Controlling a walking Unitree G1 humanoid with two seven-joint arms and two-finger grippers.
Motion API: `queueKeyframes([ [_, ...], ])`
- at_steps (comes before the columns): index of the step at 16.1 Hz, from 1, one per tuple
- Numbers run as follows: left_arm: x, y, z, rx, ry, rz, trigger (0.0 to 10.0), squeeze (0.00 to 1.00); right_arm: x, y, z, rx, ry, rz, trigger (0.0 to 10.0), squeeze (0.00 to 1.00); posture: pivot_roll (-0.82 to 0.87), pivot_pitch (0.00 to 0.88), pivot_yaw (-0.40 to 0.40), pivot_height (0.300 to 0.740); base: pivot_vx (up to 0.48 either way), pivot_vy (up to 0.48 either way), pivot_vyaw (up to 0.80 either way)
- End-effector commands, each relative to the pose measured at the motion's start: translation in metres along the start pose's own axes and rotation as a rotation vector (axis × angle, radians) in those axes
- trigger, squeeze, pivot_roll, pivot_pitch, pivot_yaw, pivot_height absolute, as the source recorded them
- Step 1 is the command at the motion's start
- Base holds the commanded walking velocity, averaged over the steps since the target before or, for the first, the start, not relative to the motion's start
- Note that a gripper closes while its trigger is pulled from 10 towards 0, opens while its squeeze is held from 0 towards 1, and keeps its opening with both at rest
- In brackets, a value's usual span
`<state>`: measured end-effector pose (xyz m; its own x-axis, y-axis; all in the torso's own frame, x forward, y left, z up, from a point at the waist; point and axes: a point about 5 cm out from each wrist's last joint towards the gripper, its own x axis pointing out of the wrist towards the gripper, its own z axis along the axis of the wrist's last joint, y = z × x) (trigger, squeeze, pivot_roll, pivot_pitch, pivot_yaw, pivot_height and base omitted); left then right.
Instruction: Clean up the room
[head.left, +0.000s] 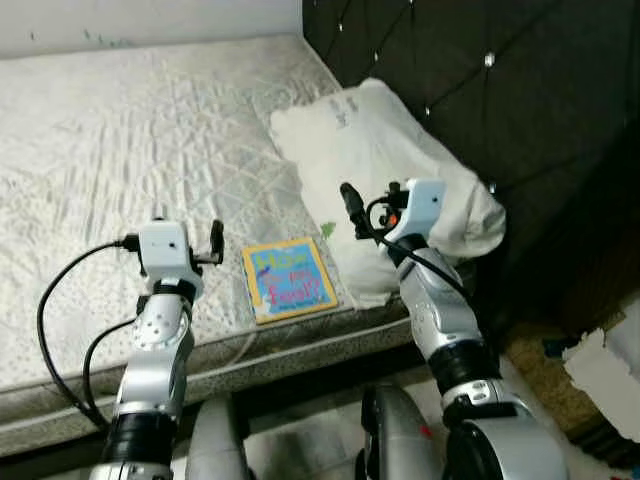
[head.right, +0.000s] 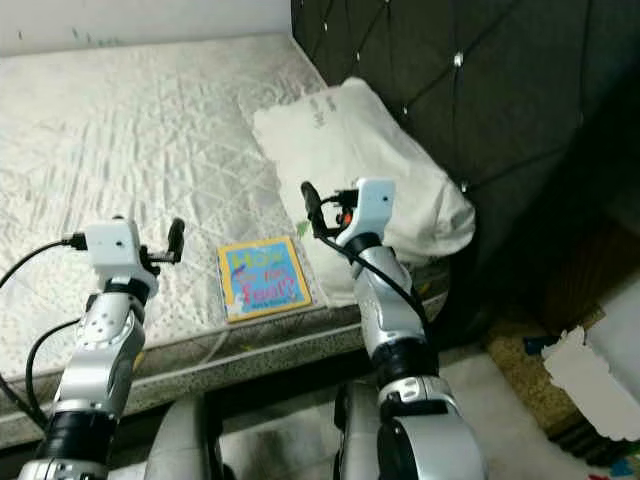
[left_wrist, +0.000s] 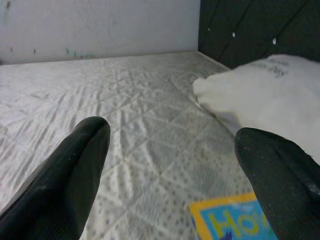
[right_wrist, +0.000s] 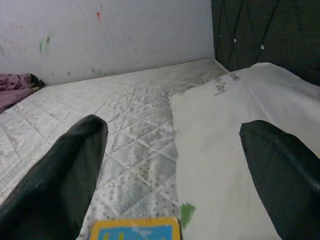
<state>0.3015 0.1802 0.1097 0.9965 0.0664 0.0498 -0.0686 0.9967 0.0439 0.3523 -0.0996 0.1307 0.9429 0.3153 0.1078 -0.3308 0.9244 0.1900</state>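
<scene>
Cleanup barely begun: we hover over the bed, nothing grasped.

Our left gripper and right gripper both have fingers spread wide and hold nothing, flanking the book, which lies flat near the mattress edge, just beside the pillow. The book's title is easy to read. Pink cloth at the far edge is cut off. Torn paper lies on the floor, partly hidden.
</scene>
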Motion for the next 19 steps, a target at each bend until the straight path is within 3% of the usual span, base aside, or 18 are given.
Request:
queueKeyframes([
  [1,0.004,-0.001,0.004,-0.001,-0.019,-0.010,10.0,0.00,0.001,0.002,0.004,-0.005,-0.018,0.007,10.0,0.00,-0.06,0.000,-0.003,0.694,0.000,0.000,0.00],
  [6,0.001,-0.003,0.015,0.046,-0.086,-0.027,10.0,0.00,-0.007,-0.001,-0.002,-0.020,-0.003,-0.004,10.0,0.00,-0.07,0.000,-0.013,0.740,0.000,0.000,0.00],
  [13,-0.010,0.013,-0.004,0.079,-0.017,0.010,10.0,0.00,-0.014,-0.008,-0.009,-0.058,0.021,-0.031,10.0,0.00,-0.06,0.000,-0.028,0.740,0.000,0.000,0.00],
  [19,-0.026,0.021,-0.012,0.088,-0.005,0.023,10.0,0.00,-0.039,-0.034,-0.006,-0.107,0.018,-0.153,10.0,0.00,-0.07,0.000,-0.022,0.740,0.000,0.000,0.00],
])
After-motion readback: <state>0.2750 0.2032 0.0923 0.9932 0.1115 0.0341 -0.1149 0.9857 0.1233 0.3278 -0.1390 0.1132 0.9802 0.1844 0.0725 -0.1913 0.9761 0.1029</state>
